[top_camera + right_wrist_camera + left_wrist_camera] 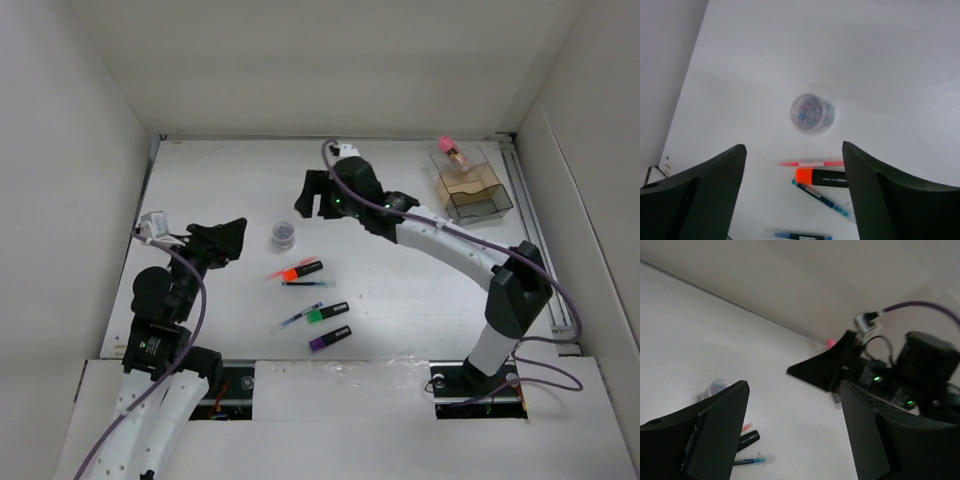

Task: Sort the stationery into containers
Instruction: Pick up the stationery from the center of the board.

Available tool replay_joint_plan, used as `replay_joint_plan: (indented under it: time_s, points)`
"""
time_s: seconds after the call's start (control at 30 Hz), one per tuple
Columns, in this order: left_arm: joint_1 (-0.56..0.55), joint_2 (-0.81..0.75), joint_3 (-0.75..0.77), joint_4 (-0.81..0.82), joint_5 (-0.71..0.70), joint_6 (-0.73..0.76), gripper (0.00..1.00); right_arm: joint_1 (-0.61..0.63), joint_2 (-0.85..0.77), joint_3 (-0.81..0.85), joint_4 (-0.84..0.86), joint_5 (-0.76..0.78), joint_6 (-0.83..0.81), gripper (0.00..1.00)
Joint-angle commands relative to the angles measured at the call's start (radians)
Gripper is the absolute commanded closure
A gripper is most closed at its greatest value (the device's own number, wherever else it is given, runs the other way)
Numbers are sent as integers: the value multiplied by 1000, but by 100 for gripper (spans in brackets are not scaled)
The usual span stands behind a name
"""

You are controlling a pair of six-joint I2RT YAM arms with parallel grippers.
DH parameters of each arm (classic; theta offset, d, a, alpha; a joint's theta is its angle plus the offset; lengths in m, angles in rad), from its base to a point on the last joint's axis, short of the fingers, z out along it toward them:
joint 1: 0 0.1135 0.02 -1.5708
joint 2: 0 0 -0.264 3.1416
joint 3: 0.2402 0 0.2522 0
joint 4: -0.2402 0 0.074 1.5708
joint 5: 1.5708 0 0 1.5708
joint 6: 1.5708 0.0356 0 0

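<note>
The orange highlighter (303, 270), green highlighter (327, 313) and purple highlighter (329, 338) lie mid-table with two thin blue pens (308, 285) (297, 320). The smoky organiser (478, 193) stands at the back right. The pink-topped jar (452, 152) stands at its far-left corner. My right gripper (312, 195) is open and empty, hovering above the table behind the stationery. Its wrist view shows the orange highlighter (821, 177) and a blue pen (823, 198) below the open gripper (794, 146). My left gripper (227, 243) is open and empty, left of the highlighters (794, 385).
A small clear round tub of coloured clips (283, 235) stands between the two grippers; it also shows in the right wrist view (812, 113). A thin pink pen (811, 163) lies beside the orange highlighter. White walls enclose the table on three sides.
</note>
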Motion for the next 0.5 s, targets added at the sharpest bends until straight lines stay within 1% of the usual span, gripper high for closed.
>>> replay_joint_plan:
  time_s: [0.0, 0.07, 0.13, 0.17, 0.2, 0.3, 0.47]
  points:
    - [-2, -48, 102, -109, -92, 15, 30, 52, 100, 67, 21, 23, -36, 13]
    - [-2, -48, 113, -131, -104, 27, 30, 105, 160, 144, -23, 71, -36, 9]
    - [-2, -57, 125, -154, -115, 38, 30, 134, 259, 202, -58, 106, -45, 7]
    - [-2, -58, 125, -154, -124, 38, 30, 160, 295, 235, -101, 163, -45, 7]
    - [-2, -58, 116, -154, -124, 38, 30, 169, 362, 294, -121, 195, -54, 6]
    - [-2, -67, 105, -164, -136, 38, 30, 187, 474, 400, -183, 313, -54, 5]
    - [-2, -90, 105, -164, -147, 38, 30, 188, 559, 474, -192, 386, -24, 5]
